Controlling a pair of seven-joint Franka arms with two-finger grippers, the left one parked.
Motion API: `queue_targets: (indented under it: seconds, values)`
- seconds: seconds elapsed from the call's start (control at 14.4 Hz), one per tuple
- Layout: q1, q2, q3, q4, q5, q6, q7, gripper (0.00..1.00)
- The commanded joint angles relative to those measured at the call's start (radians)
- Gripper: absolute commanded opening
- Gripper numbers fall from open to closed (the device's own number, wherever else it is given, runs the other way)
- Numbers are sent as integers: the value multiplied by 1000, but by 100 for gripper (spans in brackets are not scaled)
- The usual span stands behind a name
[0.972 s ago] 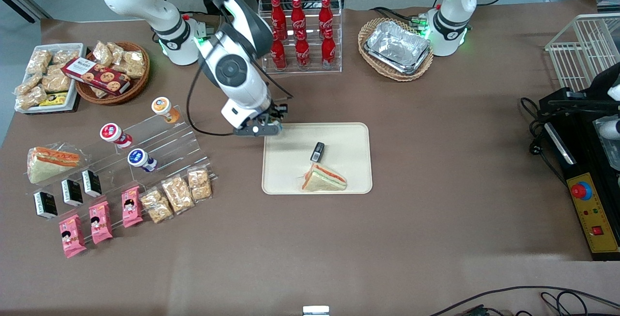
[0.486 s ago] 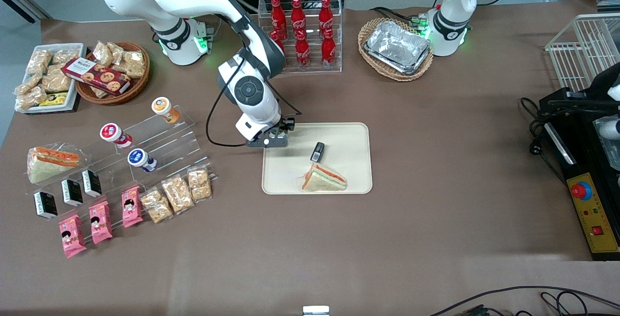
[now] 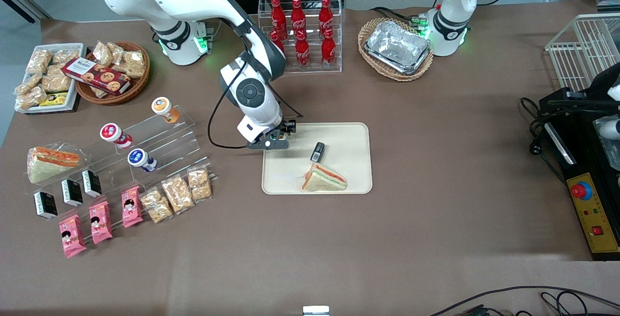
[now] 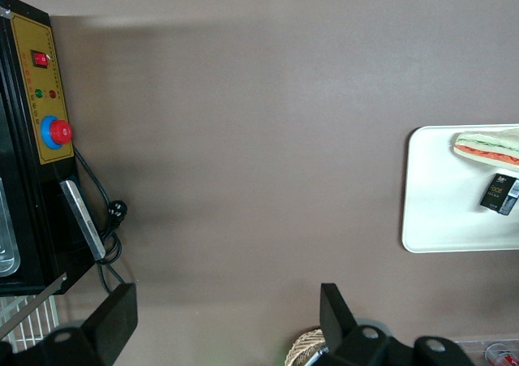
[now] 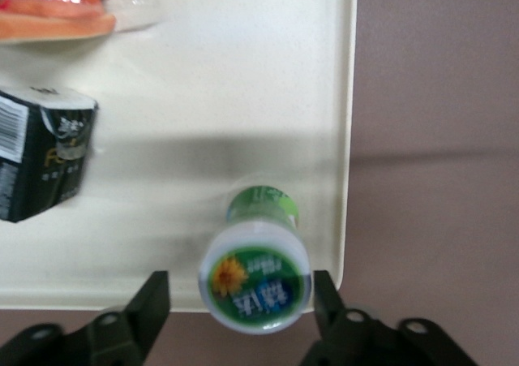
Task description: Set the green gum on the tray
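Now the gripper (image 3: 277,137) is still high over the corner of the tray (image 3: 348,180) that lies toward the working arm's end of the table and farthest from the front camera. In the right wrist view the green gum (image 5: 256,277) stands upright on the tray (image 5: 203,82), just inside that rounded corner — its white-rimmed green lid faces the camera. The fingers (image 5: 150,301) are still above the jar, one toward each side with a gap showing between each pad and the lid, so the claw is spread wide and grips nothing. On the same tray lie a small black pack (image 3: 317,151) and, nearer the front camera, a wrapped sandwich (image 3: 323,179) — both apart from the jar. An orange-lidded jar (image 3: 162,106) and a blue-lidded jar (image 3: 138,158) rest on the clear stepped rack (image 3: 179,134) toward the working arm's end.
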Motion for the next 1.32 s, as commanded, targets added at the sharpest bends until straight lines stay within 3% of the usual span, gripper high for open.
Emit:
queue_targets:
  seconds: [0.0,0.28,0.49,0.76,1.04,1.25]
  values:
    - [-5,-34,-13,25,14,-30,-10,100]
    - [-66,-132,-34,91,5,-215,-59,100]
    - [-172,-262,-34,109,3,-370,-132,100]
    - [-345,-376,-34,233,0,-695,-269,100]
    - [-493,-405,-36,388,-76,-911,-404,100]
    - [-574,-402,-36,447,-96,-981,-435,100]
